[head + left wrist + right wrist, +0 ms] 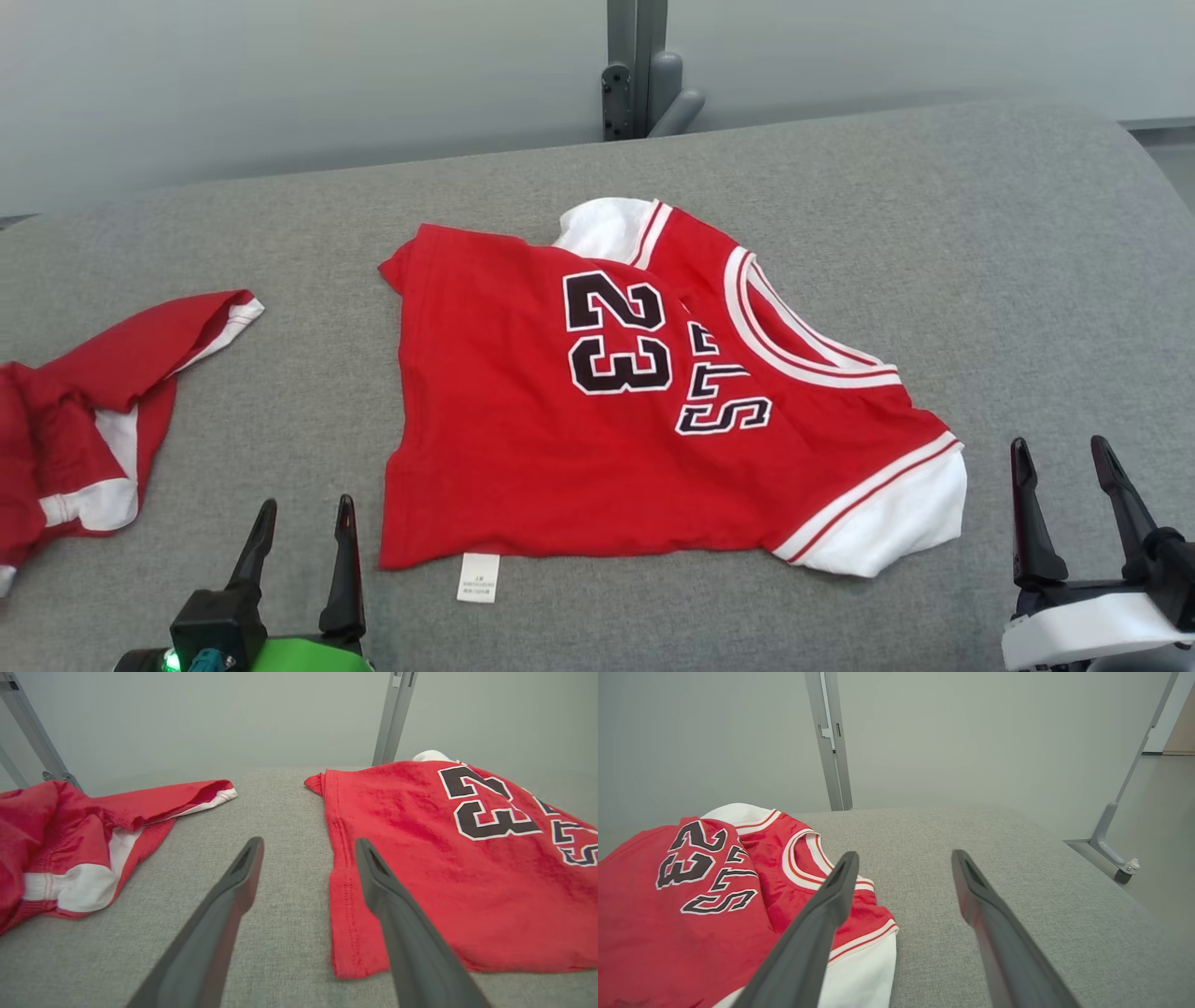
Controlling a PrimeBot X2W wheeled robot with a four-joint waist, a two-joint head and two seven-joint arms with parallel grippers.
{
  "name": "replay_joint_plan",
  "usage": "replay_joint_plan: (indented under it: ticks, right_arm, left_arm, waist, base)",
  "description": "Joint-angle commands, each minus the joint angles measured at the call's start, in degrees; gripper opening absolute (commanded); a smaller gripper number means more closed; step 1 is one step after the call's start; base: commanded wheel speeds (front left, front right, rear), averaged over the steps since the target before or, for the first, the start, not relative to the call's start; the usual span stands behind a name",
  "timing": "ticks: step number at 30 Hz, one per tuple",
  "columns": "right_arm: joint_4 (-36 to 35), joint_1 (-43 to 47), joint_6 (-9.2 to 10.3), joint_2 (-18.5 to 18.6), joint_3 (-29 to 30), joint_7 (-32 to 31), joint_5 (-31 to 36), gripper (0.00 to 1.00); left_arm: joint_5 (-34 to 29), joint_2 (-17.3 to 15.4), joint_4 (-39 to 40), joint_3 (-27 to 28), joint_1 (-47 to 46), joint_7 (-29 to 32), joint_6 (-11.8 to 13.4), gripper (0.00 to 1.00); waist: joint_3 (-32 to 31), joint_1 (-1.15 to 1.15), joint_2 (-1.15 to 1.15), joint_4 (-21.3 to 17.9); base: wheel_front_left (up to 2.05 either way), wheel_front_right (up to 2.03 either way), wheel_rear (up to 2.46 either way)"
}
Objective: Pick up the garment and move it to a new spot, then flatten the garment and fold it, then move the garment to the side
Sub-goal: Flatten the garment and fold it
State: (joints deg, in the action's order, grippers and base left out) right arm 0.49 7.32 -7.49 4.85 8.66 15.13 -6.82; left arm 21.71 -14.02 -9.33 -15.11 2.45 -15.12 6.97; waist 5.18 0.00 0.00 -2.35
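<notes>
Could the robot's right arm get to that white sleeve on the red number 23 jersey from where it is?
Probably yes: the white sleeve lies beside the right arm's open fingers, with only bare grey fabric surface between them.

Bare desk (1027, 280) is seen across the right side and the top of the head view. A bare strip is found between the jersey (523, 420) at centre and the crumpled red garment (84, 401) at the left edge. The upper centre is blocked by a metal post (637, 65) behind the desk.
</notes>
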Motion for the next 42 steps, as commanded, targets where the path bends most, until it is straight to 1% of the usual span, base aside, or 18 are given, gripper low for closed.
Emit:
replay_joint_plan:
  ticks: [1, 5, 7, 9, 14, 19, 25, 30, 34, 37, 42]
  right_arm:
    - [0.33, 1.13, -0.01, 0.24, 0.29, 0.02, 0.52, 1.0]
    - [0.86, 2.2, -0.01, 0.37, 0.9, 0.02, 1.18, 1.0]
    - [1.08, 2.66, -0.01, 0.45, 1.2, 0.02, 1.68, 1.0]
    - [1.3, 2.9, -0.01, 0.34, 1.33, 0.02, 1.9, 1.0]
    - [2.0, 3.02, -0.01, -0.03, 1.15, 0.02, 2.27, 1.0]
    - [2.39, 2.48, -0.01, -0.41, 0.66, 0.02, 2.3, 1.0]
    - [2.8, 1.47, -0.01, -0.59, -0.23, 0.02, 2.22, 1.0]
    - [2.83, 1.01, -0.01, -0.04, -0.54, 0.02, 1.65, 1.0]
    - [0.88, 0.62, -0.01, 0.38, -0.96, 0.03, 0.99, 1.0]
    - [-0.88, 0.82, -0.01, 1.47, -1.81, 0.02, 0.15, 1.0]
    - [-1.63, 2.15, 0.0, 5.6, -3.51, 0.02, -1.91, 1.0]
  left_arm:
    - [-0.9, 0.48, -0.12, 1.06, 1.11, -0.03, -1.35, 1.0]
    - [-3.6, 1.66, -1.02, 3.92, 3.56, -0.02, -5.58, 1.0]
    - [-5.01, 1.96, -1.39, 5.29, 4.26, -0.02, -7.06, 1.0]
    - [-6.33, 2.6, -1.47, 6.72, 4.71, -0.02, -8.34, 1.0]
    - [-8.8, 3.79, -1.28, 10.26, 5.2, -0.02, -10.55, 1.0]
    - [-10.48, 5.21, -1.03, 12.44, 4.73, -0.02, -12.05, 1.0]
    - [-12.0, 6.26, -1.28, 13.6, 3.94, -0.02, -13.49, 1.0]
    - [-12.81, 6.94, -1.41, 14.35, 3.58, -0.02, -13.97, 1.0]
    - [-13.14, 7.28, -0.78, 14.79, 3.21, -0.02, -14.17, 1.0]
    - [-13.37, 7.4, -0.51, 14.33, 2.85, -0.02, -14.31, 1.0]
    - [-12.85, 6.76, -1.32, 12.09, 1.59, 0.03, -14.41, 1.0]
  waist:
    - [-2.01, 0.0, 0.0, 1.91]
    - [-3.63, 0.0, 0.0, 2.79]
    - [-4.27, 0.0, 0.0, 2.94]
    - [-4.55, 0.0, 0.0, 2.92]
    - [-4.9, 0.0, 0.0, 2.66]
    - [-4.8, 0.0, 0.0, 2.62]
    - [-4.64, 0.0, 0.0, 2.3]
    - [-4.78, 0.0, 0.0, 2.09]
    - [-4.9, 0.0, 0.0, 1.76]
    - [-4.87, 0.0, 0.0, 1.5]
    - [-4.16, 0.0, 0.0, 0.91]
  base:
    - [0.0, 0.0, 0.0]
    - [0.0, 0.0, 0.0]
    - [0.0, 0.0, 0.0]
    - [0.0, 0.0, 0.0]
    - [0.0, 0.0, 0.0]
    - [0.0, 0.0, 0.0]
    - [0.0, 0.0, 0.0]
    - [0.0, 0.0, 0.0]
    - [0.0, 0.0, 0.0]
    - [0.0, 0.0, 0.0]
    - [0.0, 0.0, 0.0]
